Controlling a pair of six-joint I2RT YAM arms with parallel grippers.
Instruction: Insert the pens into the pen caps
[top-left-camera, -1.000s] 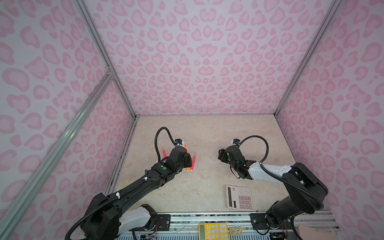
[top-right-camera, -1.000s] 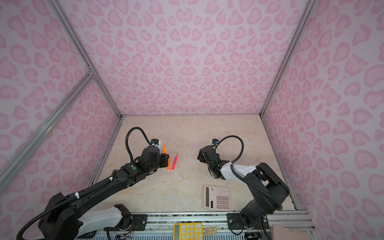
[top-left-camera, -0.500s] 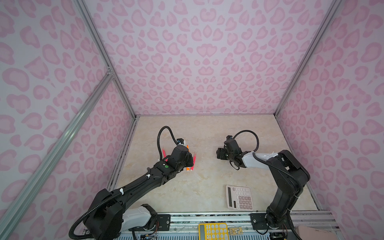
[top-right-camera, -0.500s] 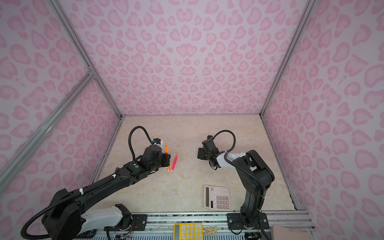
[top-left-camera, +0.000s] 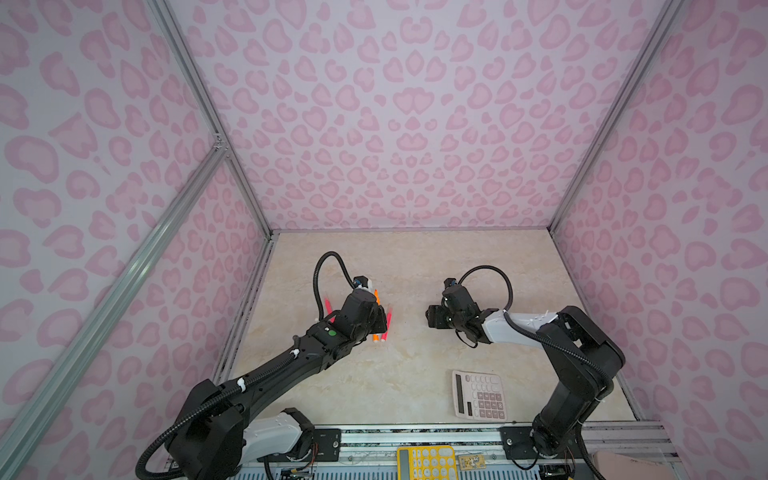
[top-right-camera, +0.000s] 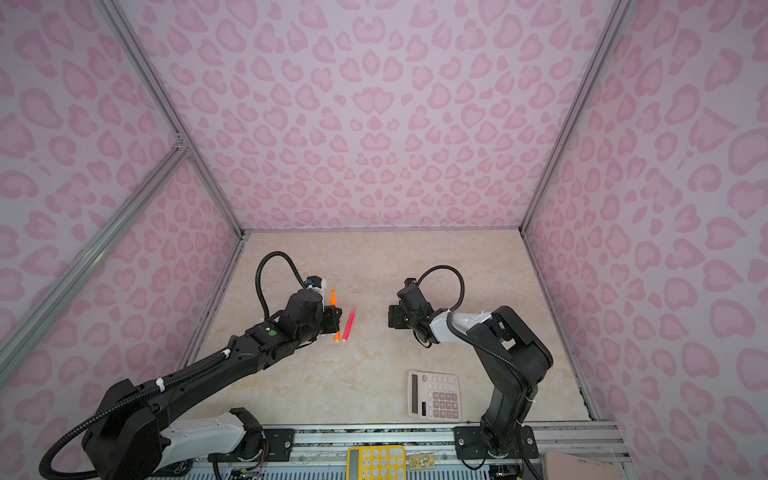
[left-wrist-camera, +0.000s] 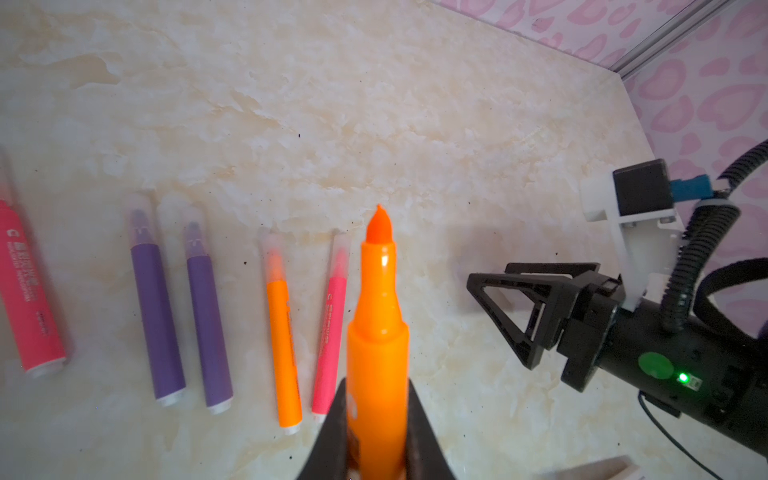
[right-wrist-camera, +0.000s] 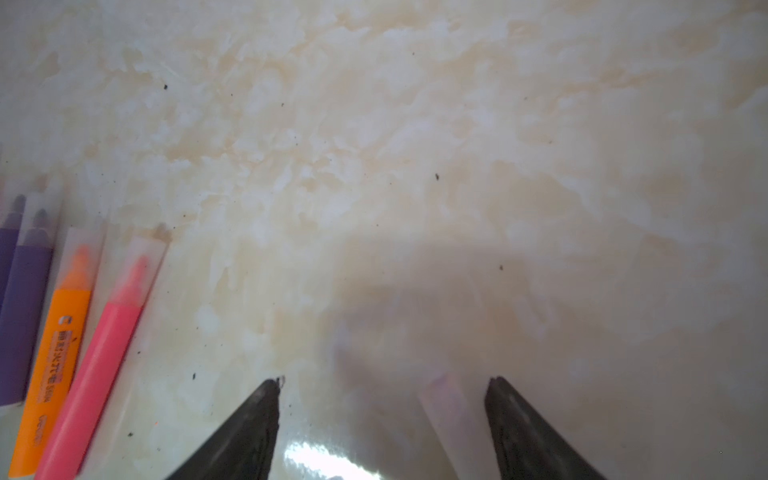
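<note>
Left wrist view, nearest: left pincer (left-wrist-camera: 376, 419) clamped on bare-tipped orange pen (left-wrist-camera: 376, 332). Beyond on counter (left-wrist-camera: 415, 124), five capped pens (left-wrist-camera: 208, 324), each tip sheathed in its clear cap (left-wrist-camera: 272, 257). Farther, at three o'clock in a top view, right pincer (top-left-camera: 433, 318) spread wide and empty, straddling, per right wrist view, one loose cap (right-wrist-camera: 442, 409), nothing inside. Centre on that cap, close gently, lift, align mouth with tip, push straight.

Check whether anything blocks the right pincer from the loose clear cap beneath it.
Nothing visible does. The right pincer is open, and the clear cap lies on the bare table between its fingertips, nearer one of them. The capped pens lie off to one side.
</note>
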